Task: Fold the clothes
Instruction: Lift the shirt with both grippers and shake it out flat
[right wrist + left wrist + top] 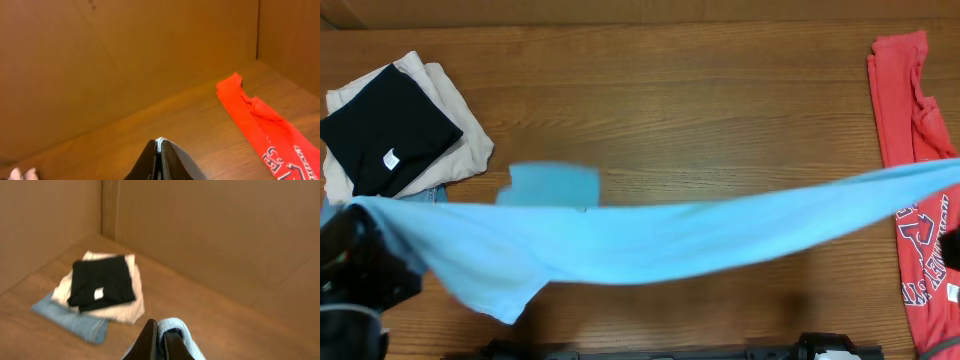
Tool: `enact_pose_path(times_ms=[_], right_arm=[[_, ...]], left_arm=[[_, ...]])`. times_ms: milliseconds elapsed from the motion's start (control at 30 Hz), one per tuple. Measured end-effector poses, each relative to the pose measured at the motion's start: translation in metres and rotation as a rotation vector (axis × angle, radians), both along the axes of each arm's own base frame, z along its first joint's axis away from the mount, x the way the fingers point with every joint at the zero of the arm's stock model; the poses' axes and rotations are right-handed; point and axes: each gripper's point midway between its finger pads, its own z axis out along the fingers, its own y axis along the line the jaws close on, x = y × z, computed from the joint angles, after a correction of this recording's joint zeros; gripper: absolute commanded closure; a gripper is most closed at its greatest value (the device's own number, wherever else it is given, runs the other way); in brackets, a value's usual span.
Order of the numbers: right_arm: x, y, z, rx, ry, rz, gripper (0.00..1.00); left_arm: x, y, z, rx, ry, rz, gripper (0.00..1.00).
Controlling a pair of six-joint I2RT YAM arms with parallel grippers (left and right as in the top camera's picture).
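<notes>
Spreading step: blue shirt [650, 240] stretched between left gripper [159, 341] and right gripper [159, 160], each clenched on 1 end. Next, likely: lower it flat onto table [670, 110].

Non-task items I log from my station:
1. Wooden table [670, 90]: brown, grain running left to right, visible in all three views.
2. Wall panels [225, 230]: plain matte brown, standing upright at the table's edges.
3. Vertical seam [258, 30]: where two panels meet at a corner. I see a similar one in the left wrist view.
</notes>
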Motion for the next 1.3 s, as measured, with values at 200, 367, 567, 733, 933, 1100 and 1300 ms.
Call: enact_pose_path(times_ms=[200,367,567,733,933,1100,1300], right_arm=[[0.043,-0.006,-0.019,-0.001,0.117,-0.022,0.96],[0.137,-0.012,-0.075,0.008,0.348,-0.023,0.96],[0.257,-0.019,-0.154,0.017,0.487,-0.018,0.96],[0.291,-0.019,-0.157,0.030,0.425,-0.017,0.96],[0.276,-0.034,-0.072,0.039,0.219,-0.052,0.96],[0.226,-0.048,-0.055,0.043,0.244,-0.102,0.96],[0.220,-0.053,-0.135,0.060,0.540,-0.126,0.96]], left_arm=[[0.038,-0.009,-0.003,0.034,0.043,-0.002,0.96],[0.126,-0.032,-0.032,0.111,0.186,-0.023,0.96],[0.270,-0.063,-0.085,0.204,0.239,-0.057,0.96],[0.323,-0.046,-0.097,0.200,0.203,-0.063,0.96],[0.307,0.011,0.019,0.124,-0.081,-0.063,0.96],[0.255,0.007,0.047,0.108,-0.083,-0.168,0.96],[0.241,-0.040,-0.069,-0.003,0.359,-0.393,0.96]])
